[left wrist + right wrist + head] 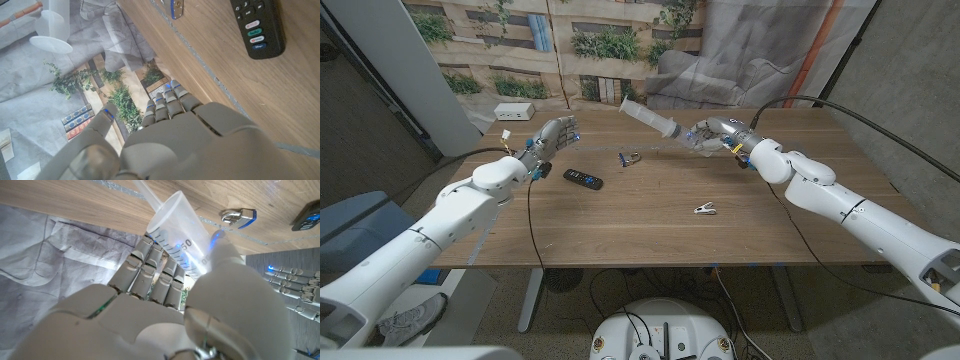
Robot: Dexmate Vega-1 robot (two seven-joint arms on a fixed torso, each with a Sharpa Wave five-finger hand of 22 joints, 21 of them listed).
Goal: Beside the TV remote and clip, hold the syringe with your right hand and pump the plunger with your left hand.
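Right hand [712, 136] grips the clear plastic syringe [650, 118] by its barrel, held above the table's [650, 225] far edge, plunger toward left. Left hand [548, 140] spread, empty, just beyond black TV remote [583, 179]. Small metal clip [705, 209] sits apart; syringe tip hidden in fingers.

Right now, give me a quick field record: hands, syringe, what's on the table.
right hand: holds the syringe by its barrel, lifted over the table's far edge
left hand: open, holds nothing, apart from the syringe
plunger: drawn out, points toward left hand
remote: on table, near left hand
blue padlock: right of remote
small clip: mid-table
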